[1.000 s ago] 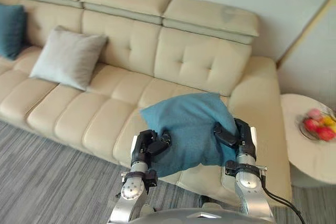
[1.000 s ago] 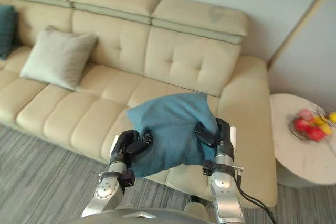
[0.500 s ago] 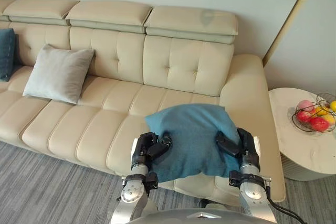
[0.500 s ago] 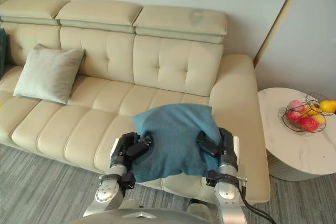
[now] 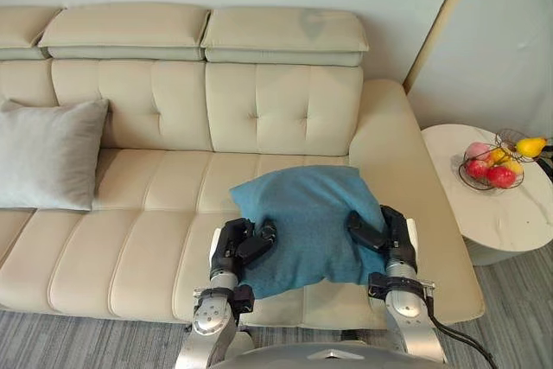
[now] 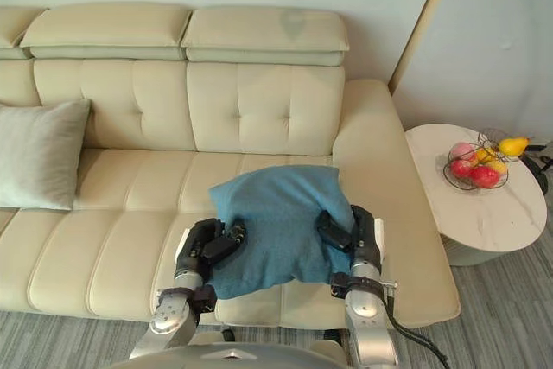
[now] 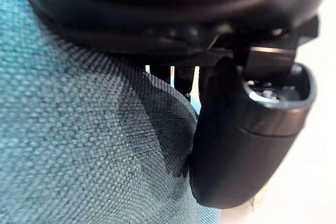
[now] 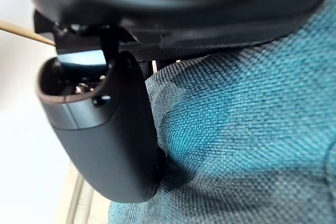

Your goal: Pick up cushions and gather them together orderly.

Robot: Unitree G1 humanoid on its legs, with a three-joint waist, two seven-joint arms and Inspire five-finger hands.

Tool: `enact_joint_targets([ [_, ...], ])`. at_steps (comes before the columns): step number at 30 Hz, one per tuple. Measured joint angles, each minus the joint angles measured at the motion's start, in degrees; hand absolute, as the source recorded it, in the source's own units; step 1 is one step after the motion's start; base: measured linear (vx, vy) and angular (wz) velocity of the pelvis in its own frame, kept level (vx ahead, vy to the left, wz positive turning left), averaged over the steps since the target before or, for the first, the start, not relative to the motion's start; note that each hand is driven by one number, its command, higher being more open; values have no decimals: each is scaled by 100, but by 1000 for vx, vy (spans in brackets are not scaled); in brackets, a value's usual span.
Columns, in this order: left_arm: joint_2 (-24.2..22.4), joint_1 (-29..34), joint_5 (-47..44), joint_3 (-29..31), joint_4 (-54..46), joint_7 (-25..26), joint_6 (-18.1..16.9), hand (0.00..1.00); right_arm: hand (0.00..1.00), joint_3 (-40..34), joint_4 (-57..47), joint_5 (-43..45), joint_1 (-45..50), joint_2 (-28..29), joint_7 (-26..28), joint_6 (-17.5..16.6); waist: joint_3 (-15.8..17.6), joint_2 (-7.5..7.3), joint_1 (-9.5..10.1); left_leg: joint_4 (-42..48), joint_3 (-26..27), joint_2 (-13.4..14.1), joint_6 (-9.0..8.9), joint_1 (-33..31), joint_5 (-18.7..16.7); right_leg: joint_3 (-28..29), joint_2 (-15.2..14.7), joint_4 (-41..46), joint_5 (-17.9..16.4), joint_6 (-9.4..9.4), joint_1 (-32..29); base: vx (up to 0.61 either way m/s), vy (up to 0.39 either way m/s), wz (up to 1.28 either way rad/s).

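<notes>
I hold the teal cushion [image 5: 304, 218] over the seat at the sofa's [image 5: 173, 118] right end, just inside the right armrest. I cannot tell whether it touches the seat. My left hand [image 5: 235, 248] grips the cushion's left edge and my right hand [image 5: 389, 235] its right edge. On each, the fingers curl round the fabric and the thumb presses in from above, pinching it. Both wrist views show a thumb dug into the weave. The cushion's lower edge droops between my hands, just above the sofa's front edge.

A grey cushion [image 5: 47, 157] leans on the sofa's backrest toward the left end, well apart from the teal one. The seats between them give open room. Off the sofa's right armrest stands a round table [image 5: 510, 222] carrying a fruit basket [image 5: 488, 166] near its far edge, with no gap showing between table and armrest. Striped floor [image 5: 86, 343] runs along the sofa's front.
</notes>
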Motion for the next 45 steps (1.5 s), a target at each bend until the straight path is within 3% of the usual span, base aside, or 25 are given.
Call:
enact_joint_targets([
  [3, 14, -96, 7, -127, 147, 3, 5, 0, 0, -7, 245, -24, -59, -133, -25, 1, -25, 47, -12, -283, -12, 5, -6, -15, 132, 11, 34, -22, 50, -43, -179, 4, -26, -9],
  [8, 54, -421, 136, -151, 164, 180, 11, 0, 0, 39, 324, -120, -307, -115, -185, 4, 24, -3, -36, -439, -10, 6, 1, -296, 284, 13, 49, -249, 322, -72, -443, -34, 4, -5],
  [11, 130, -1034, 264, -129, 161, 562, 11, 0, 0, 216, 315, -303, -843, -66, -549, 15, 196, -111, -8, -408, -24, 13, 12, -630, 392, -34, 52, -379, 554, -111, -691, -84, 13, 2],
  [16, 111, -1929, 470, -57, -39, 1250, 10, 0, 0, 419, -83, -360, -1561, 56, -1182, 35, 331, -128, 84, -184, -97, 90, -2, -1333, 452, -224, 117, -355, 763, -159, -1262, -86, -10, 6],
  [17, 69, -2412, 470, -33, -65, 1577, 10, 0, 0, 428, -161, -451, -1956, 158, -1490, 39, 344, -109, 166, -61, -153, 149, -25, -1587, 462, -288, 180, -275, 782, -147, -1471, -60, -22, 9],
  [19, 1, -2813, 471, 67, -64, 1763, 9, 0, 0, 432, -165, -450, -2341, 171, -1655, 40, 361, -87, 176, 19, -199, 176, -53, -1775, 483, -322, 209, -212, 782, -146, -1628, -48, -20, 10],
  [24, 259, -4950, 473, 160, 26, 2644, -57, 0, 0, 361, -160, -452, -4284, 101, -2494, 40, 785, -33, 202, -17, -318, 188, -76, -2266, 723, -377, 227, -283, 983, -142, -2055, -68, -18, 9],
  [25, 396, -5540, 473, 172, 195, 2780, -125, 100, 100, 266, -104, -466, -4777, 92, -2636, 34, 920, -29, 203, -53, -340, 185, -84, -2357, 801, -402, 229, -393, 1080, -143, -2105, -47, -13, 8],
  [29, 612, -7096, 596, 389, 954, 3010, -254, 100, 100, 37, 660, -572, -6258, -27, -2986, 2, 1279, -23, 179, -238, -362, 169, -104, -2585, 1014, -423, 229, -649, 1324, -160, -2289, -29, -3, 4],
  [32, 682, -7882, 669, 571, 1547, 3176, -303, 100, 100, -110, 1345, -571, -7022, -109, -3124, -19, 1526, -20, 169, -375, -389, 167, -113, -2722, 1142, -438, 237, -749, 1426, -170, -2438, 1, 8, 4],
  [33, 711, -8446, 663, 637, 2108, 3209, -311, 100, 100, -212, 1921, -541, -7477, -263, -3112, -18, 1729, -24, 169, -463, -452, 172, -138, -2786, 1227, -469, 252, -748, 1441, -169, -2515, 18, 20, 10],
  [35, 744, -8972, 613, 735, 2709, 3096, -310, 100, 100, -326, 2528, -364, -7890, -383, -2958, -10, 1868, -13, 167, -561, -504, 182, -149, -2895, 1323, -510, 269, -748, 1478, -172, -2639, 23, 16, 12],
  [39, 727, -9498, 398, 1102, 3687, 2603, -259, 100, 100, -315, 3192, 472, -8275, -589, -2282, 71, 2119, -18, 157, -557, -531, 214, -162, -3170, 1374, -582, 294, -748, 1557, -152, -2900, 48, 36, 3],
  [45, 557, -9487, -13, 1782, 4469, 2082, -5, 100, 100, -248, 3500, 934, -8491, -830, -1640, 182, 2427, -11, 153, -463, -736, 320, -222, -3546, 1412, -785, 411, -746, 1568, -160, -3107, 76, 36, 10],
])
